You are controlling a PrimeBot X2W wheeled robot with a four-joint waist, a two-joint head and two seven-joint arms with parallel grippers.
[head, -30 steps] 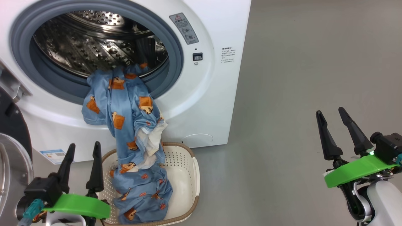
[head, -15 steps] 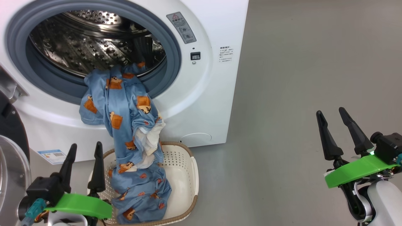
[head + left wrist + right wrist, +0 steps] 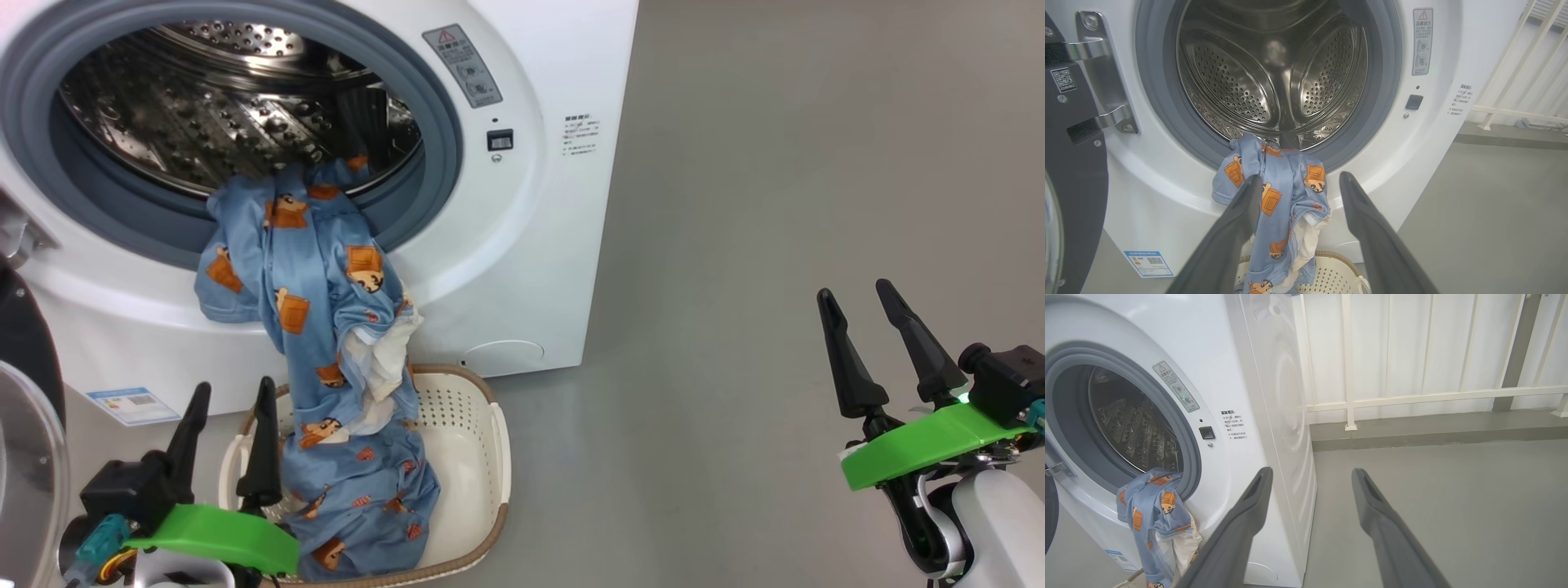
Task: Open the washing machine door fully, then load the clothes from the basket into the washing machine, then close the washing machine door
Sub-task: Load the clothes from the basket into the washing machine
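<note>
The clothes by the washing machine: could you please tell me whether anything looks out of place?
Yes. The clothes are only partly loaded: one end reaches the drum, the rest drapes over the seal and down into the basket. Closing the door now would likely trap them.

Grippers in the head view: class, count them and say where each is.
2. The left gripper, open, is at the lower left, beside the left rim of the basket. The right gripper, open, is at the lower right, over the floor.
</note>
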